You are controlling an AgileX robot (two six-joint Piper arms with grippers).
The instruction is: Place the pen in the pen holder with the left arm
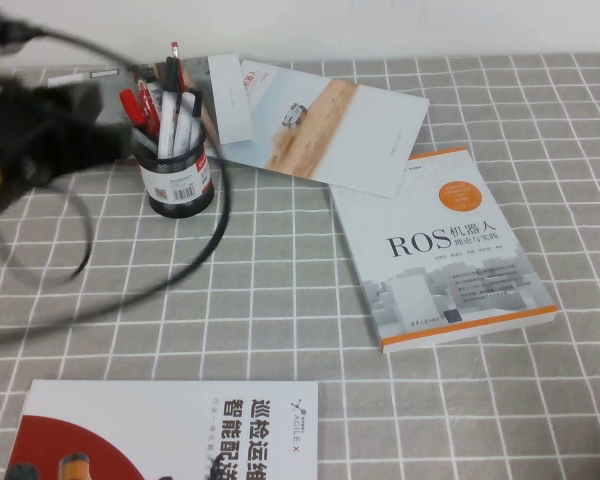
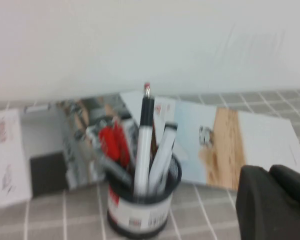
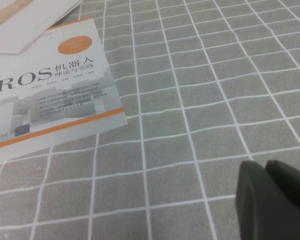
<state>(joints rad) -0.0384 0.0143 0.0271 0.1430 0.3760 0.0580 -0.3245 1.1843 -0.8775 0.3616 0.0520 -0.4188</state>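
The pen holder [image 1: 179, 180] is a black mesh cup with a barcode label, standing at the back left of the table. It holds red pens and white markers with black caps. The pen [image 1: 187, 122] stands upright in it among them, and also shows in the left wrist view [image 2: 162, 155] inside the holder [image 2: 140, 212]. My left gripper [image 1: 108, 140] is blurred, just left of the holder and raised above the table. In its wrist view the left gripper [image 2: 267, 172] is shut and empty, apart from the holder. My right gripper [image 3: 265, 167] is shut and empty over the bare cloth.
A ROS book [image 1: 440, 250] lies at the right. An open brochure [image 1: 325, 125] lies behind the holder. Another booklet [image 1: 170, 430] lies at the front left. A black cable [image 1: 205, 250] on my left arm loops in the air above the grey checked cloth in front of the holder.
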